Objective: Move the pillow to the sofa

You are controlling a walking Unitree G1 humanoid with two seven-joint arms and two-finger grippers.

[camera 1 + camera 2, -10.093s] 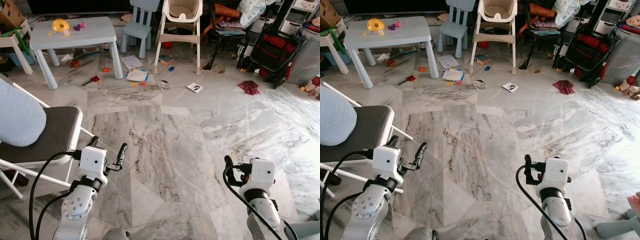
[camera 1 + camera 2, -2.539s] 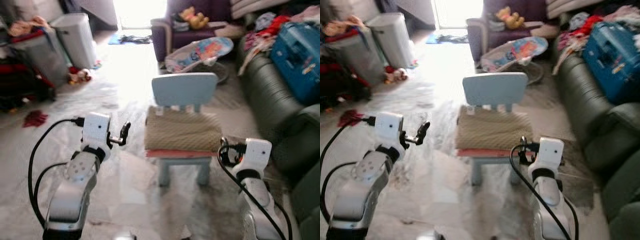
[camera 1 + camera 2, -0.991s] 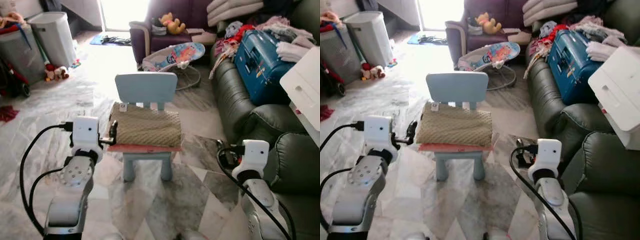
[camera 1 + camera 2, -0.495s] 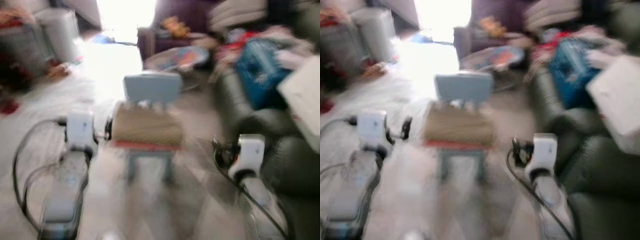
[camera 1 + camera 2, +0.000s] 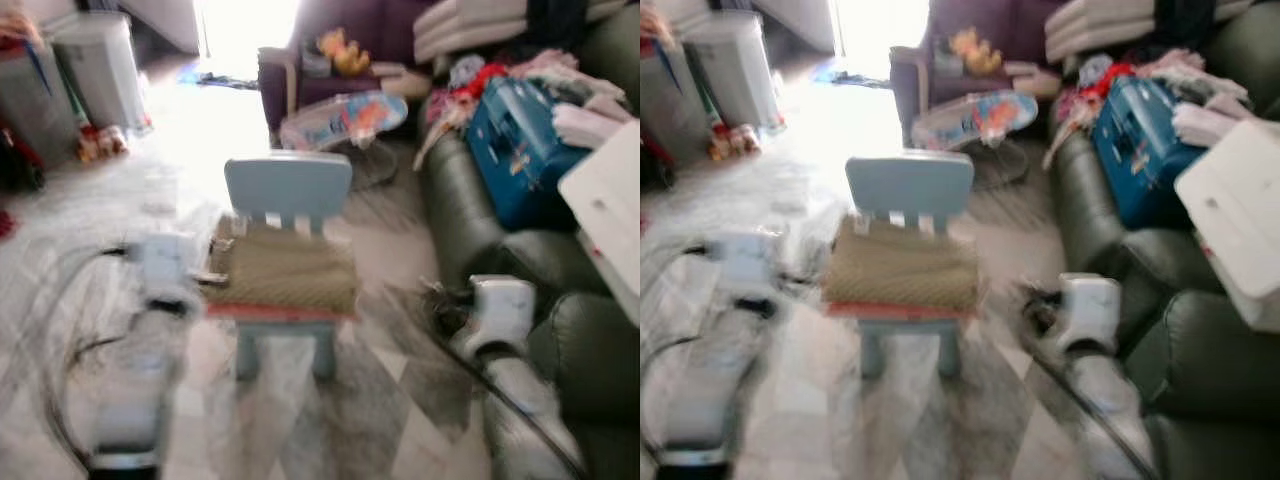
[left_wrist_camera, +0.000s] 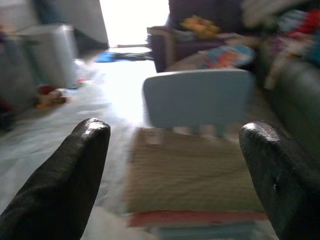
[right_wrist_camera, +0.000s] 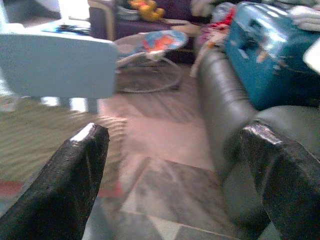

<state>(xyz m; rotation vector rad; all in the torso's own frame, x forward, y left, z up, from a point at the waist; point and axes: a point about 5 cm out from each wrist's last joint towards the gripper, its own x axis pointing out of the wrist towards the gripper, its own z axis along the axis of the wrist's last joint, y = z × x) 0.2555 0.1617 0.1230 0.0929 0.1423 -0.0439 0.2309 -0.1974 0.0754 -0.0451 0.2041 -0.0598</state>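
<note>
A tan ribbed pillow point(image 5: 285, 278) lies on a thin red cushion on the seat of a small pale-blue chair point(image 5: 288, 187) straight ahead. My left gripper point(image 5: 208, 277) is blurred, held at the pillow's left edge; the left wrist view frames the pillow point(image 6: 192, 175) between its wide-apart fingers point(image 6: 65, 180), open and empty. My right gripper point(image 5: 440, 300) hangs to the right of the chair, beside the dark green sofa point(image 5: 470, 225). Its fingers point(image 7: 70, 185) are spread, holding nothing, with the sofa arm point(image 7: 225, 115) ahead.
A blue suitcase point(image 5: 520, 150), clothes and a white box point(image 5: 610, 205) lie on the sofa. Behind the chair sit a baby bouncer point(image 5: 345, 115) and a purple armchair point(image 5: 300, 70). White bins point(image 5: 95, 70) stand at the far left. Marble floor surrounds the chair.
The whole view has turned from the play-table area to the chair by the sofa. In the last second the picture shakes and blurs; both grippers stay spread.
</note>
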